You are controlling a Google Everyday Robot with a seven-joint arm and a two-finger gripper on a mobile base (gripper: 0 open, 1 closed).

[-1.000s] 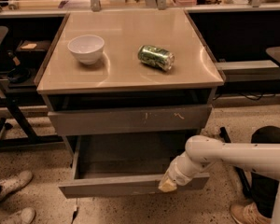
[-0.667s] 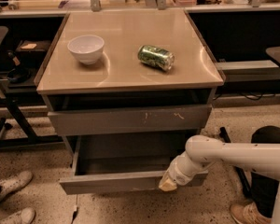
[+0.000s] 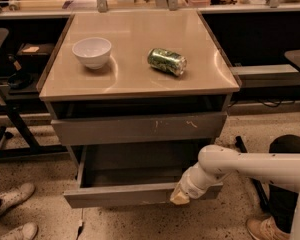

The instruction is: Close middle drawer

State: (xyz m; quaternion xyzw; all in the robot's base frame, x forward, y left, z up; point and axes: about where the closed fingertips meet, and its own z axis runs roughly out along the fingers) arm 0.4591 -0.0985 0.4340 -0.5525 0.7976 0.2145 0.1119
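The middle drawer point(image 3: 125, 194) is a wide, shallow grey drawer pulled well out of the cabinet, and its bare grey inside shows. My gripper point(image 3: 180, 197) is at the end of the white arm coming in from the right. Its yellowish tip rests against the right part of the drawer's flat front. Above it, the grey drawer with pale scratch marks point(image 3: 140, 128) stands slightly out under the top.
On the tan cabinet top point(image 3: 130, 79) stand a white bowl point(image 3: 92, 51) and a green can point(image 3: 167, 61) lying on its side. A chair base point(image 3: 10, 129) is at the left. Shoes point(image 3: 12, 209) are at the lower left and a person's leg point(image 3: 285, 184) is at the right.
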